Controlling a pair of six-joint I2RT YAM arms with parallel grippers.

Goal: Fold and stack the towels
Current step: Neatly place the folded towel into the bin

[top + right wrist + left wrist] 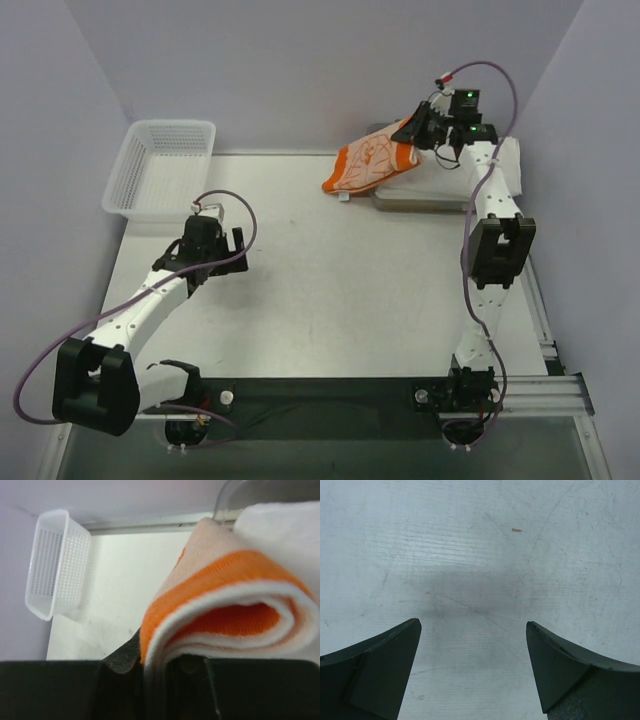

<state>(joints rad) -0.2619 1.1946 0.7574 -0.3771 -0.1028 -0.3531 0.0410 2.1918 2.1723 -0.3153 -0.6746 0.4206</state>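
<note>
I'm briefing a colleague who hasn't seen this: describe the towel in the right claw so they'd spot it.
Look to the white table's far right corner, where a grey plastic tray sits. Over its left end hangs a folded orange-and-white cloth towel, pinched by the right claw; the neighbouring plain white towel has no orange.

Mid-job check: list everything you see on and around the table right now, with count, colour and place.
orange-and-white cloth towel: one, orange and white, far right, lifted over the tray's left end
white terry towel: at least one, white, at the tray's right end; exact count unclear
grey translucent plastic tray: one, grey, far right of the table
white mesh plastic basket: one, white, far left corner
white table: one, white, under everything
left gripper: one, dark, open over bare table, left side
right gripper: one, dark, shut on the orange-and-white cloth towel
</note>
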